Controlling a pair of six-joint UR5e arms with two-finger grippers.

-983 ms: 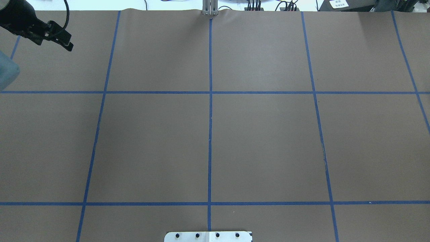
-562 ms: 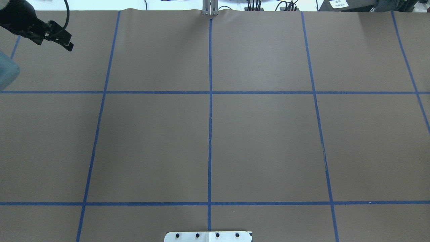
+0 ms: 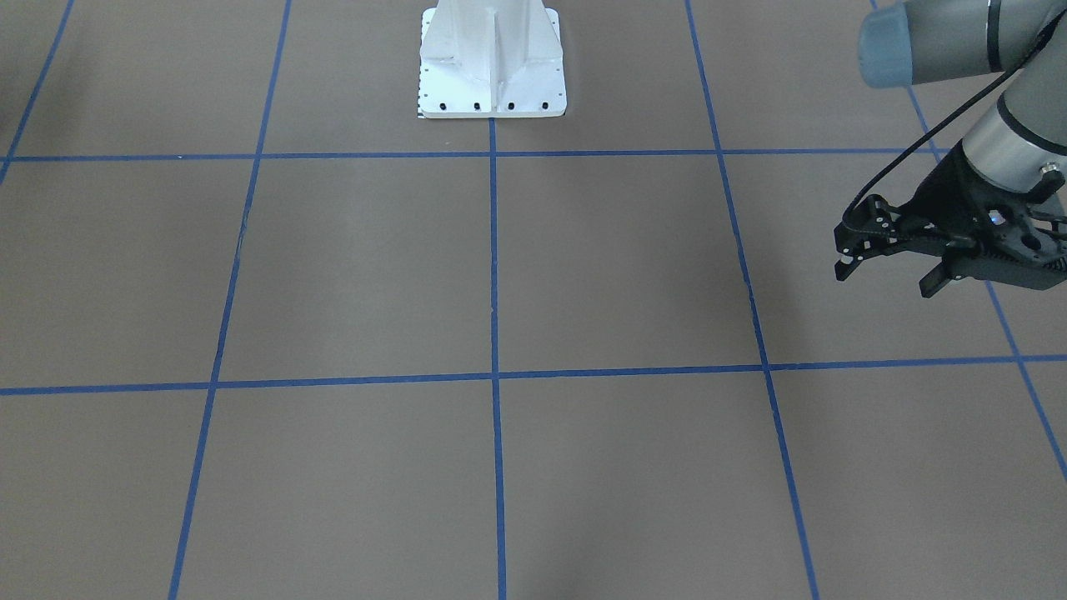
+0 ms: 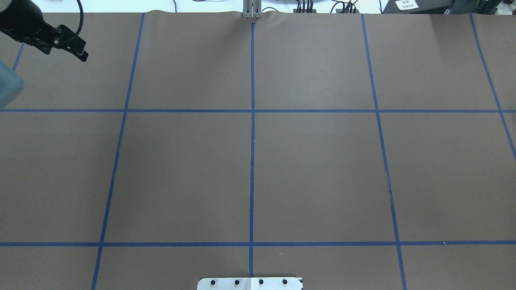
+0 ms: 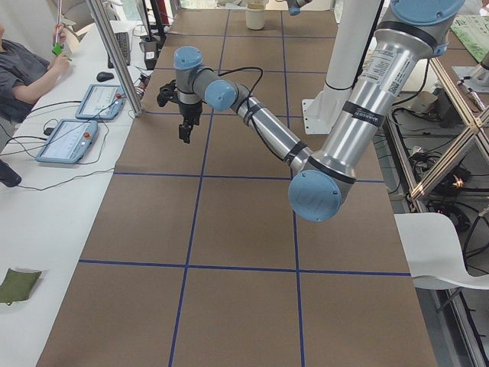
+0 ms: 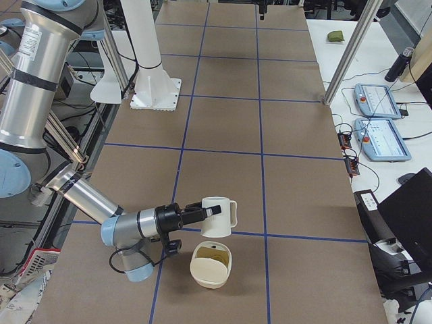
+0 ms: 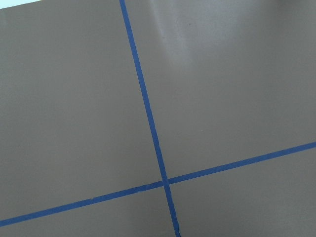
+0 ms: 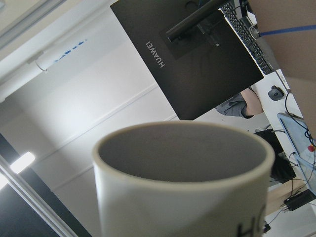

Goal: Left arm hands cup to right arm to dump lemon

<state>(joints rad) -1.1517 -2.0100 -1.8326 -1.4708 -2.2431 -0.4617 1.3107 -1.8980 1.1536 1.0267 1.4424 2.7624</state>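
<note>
Bowl: one cream bowl (image 6: pixel 210 270) stands on the brown worktop (image 6: pixel 223 121), nearest the exterior right camera.
Lemon: yellow-green matter (image 6: pixel 214 255) lies inside the bowl. The pieces are too small to count.
Cup: one cream-white cup (image 6: pixel 219 219) is at the tip of the right pincer, just behind the bowl, with its handle turned away from the arm. The right wrist view looks into its grey mouth, and dark letters show on its wall. Whether it is upright or tipped cannot be told.
Right pincer: one, the right pincer (image 6: pixel 202 213), lies level and touches the cup's wall. Its fingers are closed on the cup and hold it up.
Pedestal: one white pedestal (image 6: pixel 152 88) is bolted to the worktop mid-length.
Tablets: two blue-framed tablets (image 6: pixel 378 101) lie on the side bench, one beside the other.
Left pincer: one, the left pincer (image 3: pixel 888 279), is at the far end of the worktop, well apart from the cup. It is released, its fingers spread and nothing between them, above a blue tape line (image 3: pixel 1000 325).
</note>
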